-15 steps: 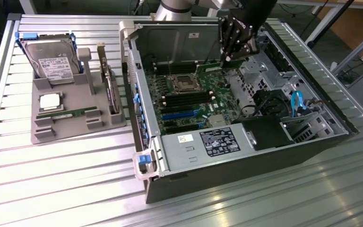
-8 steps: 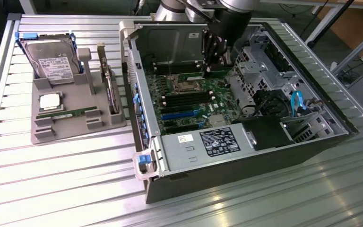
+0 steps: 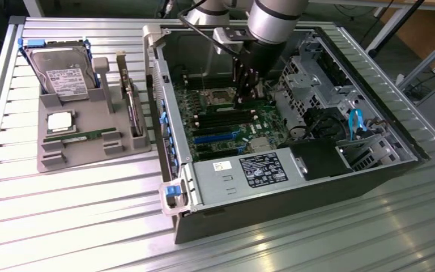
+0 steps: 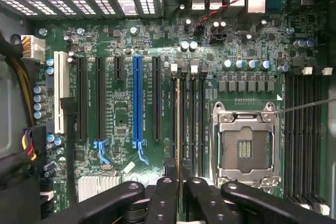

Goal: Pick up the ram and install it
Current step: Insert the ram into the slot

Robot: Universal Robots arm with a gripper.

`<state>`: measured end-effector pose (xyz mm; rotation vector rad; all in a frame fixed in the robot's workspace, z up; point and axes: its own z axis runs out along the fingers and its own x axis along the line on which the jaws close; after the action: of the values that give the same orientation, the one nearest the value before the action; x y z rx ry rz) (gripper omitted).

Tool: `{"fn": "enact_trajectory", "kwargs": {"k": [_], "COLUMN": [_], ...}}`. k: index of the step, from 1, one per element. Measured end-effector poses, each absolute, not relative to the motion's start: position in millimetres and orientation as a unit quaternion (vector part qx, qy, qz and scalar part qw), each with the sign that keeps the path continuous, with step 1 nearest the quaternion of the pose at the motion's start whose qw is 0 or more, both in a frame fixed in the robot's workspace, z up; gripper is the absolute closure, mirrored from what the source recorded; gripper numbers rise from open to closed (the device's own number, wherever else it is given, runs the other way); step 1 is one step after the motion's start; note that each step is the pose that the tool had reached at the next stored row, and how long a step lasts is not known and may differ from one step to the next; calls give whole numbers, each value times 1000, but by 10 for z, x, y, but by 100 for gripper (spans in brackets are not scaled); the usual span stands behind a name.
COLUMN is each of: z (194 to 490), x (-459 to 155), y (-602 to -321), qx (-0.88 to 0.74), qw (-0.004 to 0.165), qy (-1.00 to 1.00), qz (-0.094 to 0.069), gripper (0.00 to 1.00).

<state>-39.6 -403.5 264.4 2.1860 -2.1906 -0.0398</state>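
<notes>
Inside the open computer case, the gripper pinched the ram between its fingers (seen edge-on). The ram stood in line with the memory slots on the motherboard.

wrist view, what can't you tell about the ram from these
- Wrist view: the ram is seen edge-on, so its faces and chips are hidden, and whether it is fully seated cannot be told.
- Wrist view: the slot's near end is covered by the gripper.
- Exterior view: the gripper blocks where the ram meets the slot.
- Exterior view: the hard drive label is too small to read.
</notes>
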Motion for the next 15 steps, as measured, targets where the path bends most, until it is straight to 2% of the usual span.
{"fn": "enact_trajectory", "kwargs": {"k": [9, 15], "z": [2340, 2375], "x": [-470, -470], "y": [-4042, -4044], "qx": [701, 705], "qw": [23, 23], "qy": [-713, -708], "qz": [-13, -13], "gripper": [87, 87]}}
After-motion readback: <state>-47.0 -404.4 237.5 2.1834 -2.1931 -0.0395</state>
